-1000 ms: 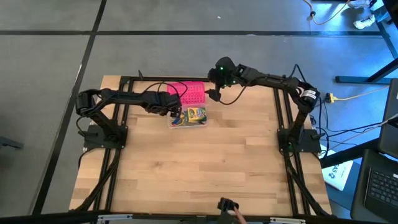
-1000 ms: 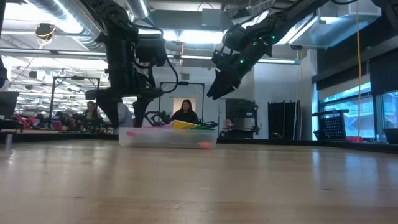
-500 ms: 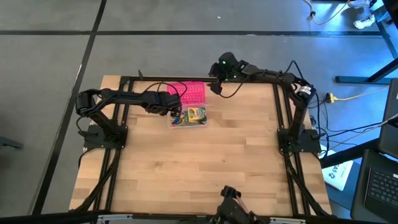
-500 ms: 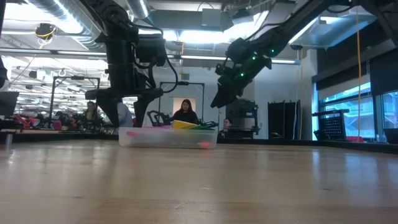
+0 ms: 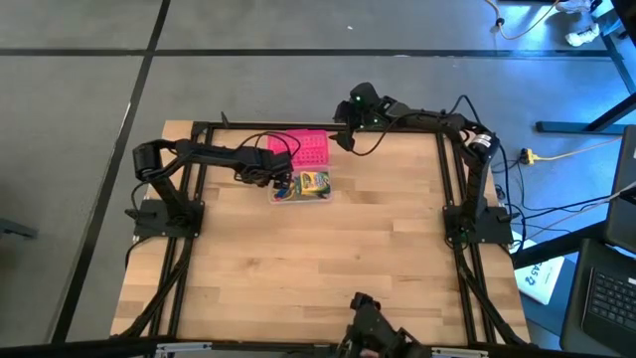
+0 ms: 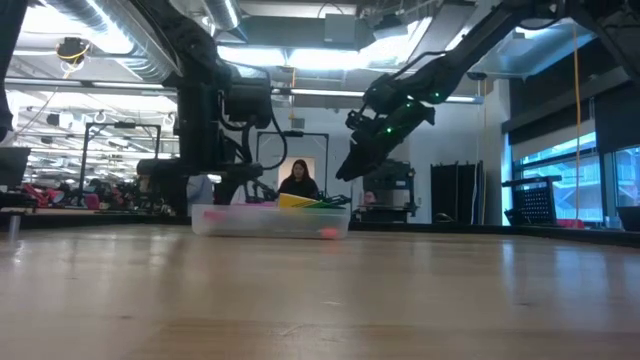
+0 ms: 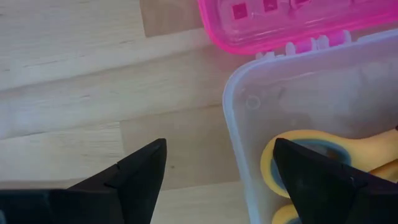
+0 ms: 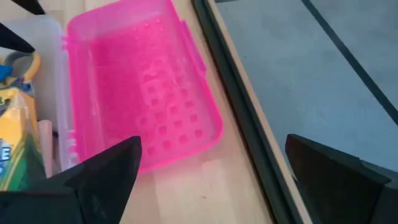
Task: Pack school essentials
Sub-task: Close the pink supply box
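Note:
A clear plastic box (image 5: 298, 192) stands on the table, and its pink lid (image 5: 306, 149) lies open flat behind it, joined along the box's far long side. In the box are a green-yellow crayon box (image 5: 314, 182) and yellow-handled scissors (image 7: 323, 140). My left gripper (image 7: 217, 180) is open and points down at the box's left end. One finger is outside the end wall (image 7: 235, 155) and one is above the scissors' handle; I see no touch. My right gripper (image 8: 214, 174) hangs wide open above the lid's far right corner (image 8: 208, 134).
Bare wooden table lies to the near side and right of the box. A black frame rail (image 8: 242, 124) runs along the far edge just beyond the lid. A dark object (image 5: 373, 333) sits at the near edge. People (image 6: 298, 180) are in the room behind.
My left gripper has sunk a little at the box's left end, still open. My right gripper has come down toward the pink lid and shifted slightly toward the far edge, staying wide open. The box and lid have not moved.

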Available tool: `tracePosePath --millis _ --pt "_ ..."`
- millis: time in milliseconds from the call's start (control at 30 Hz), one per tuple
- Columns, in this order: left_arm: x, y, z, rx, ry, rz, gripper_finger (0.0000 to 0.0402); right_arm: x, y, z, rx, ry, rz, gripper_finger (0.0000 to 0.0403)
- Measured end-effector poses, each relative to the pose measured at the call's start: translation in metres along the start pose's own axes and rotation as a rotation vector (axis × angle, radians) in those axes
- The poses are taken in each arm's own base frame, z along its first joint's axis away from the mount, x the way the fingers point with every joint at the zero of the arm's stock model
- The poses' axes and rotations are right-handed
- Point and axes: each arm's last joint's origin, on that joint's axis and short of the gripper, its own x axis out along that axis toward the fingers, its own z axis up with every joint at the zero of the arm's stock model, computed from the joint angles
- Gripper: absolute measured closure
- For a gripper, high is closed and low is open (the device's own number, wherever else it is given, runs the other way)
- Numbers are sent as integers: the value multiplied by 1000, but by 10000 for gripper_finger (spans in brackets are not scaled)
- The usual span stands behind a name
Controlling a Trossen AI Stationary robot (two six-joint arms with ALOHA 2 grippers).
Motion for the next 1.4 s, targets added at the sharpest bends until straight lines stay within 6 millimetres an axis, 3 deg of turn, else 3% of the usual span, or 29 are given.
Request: tracePosePath --millis 433,1233,1400 --pt "1 -1 1 -5 -8 -11 107 -9 -20 -7 129 -45 93 4" --pt "2 -3 1 -8 -15 -26 107 47 -24 -50 224 125 -84 4" --pt "2 -3 1 -8 -14 -27 107 54 -22 -48 211 126 -94 4"
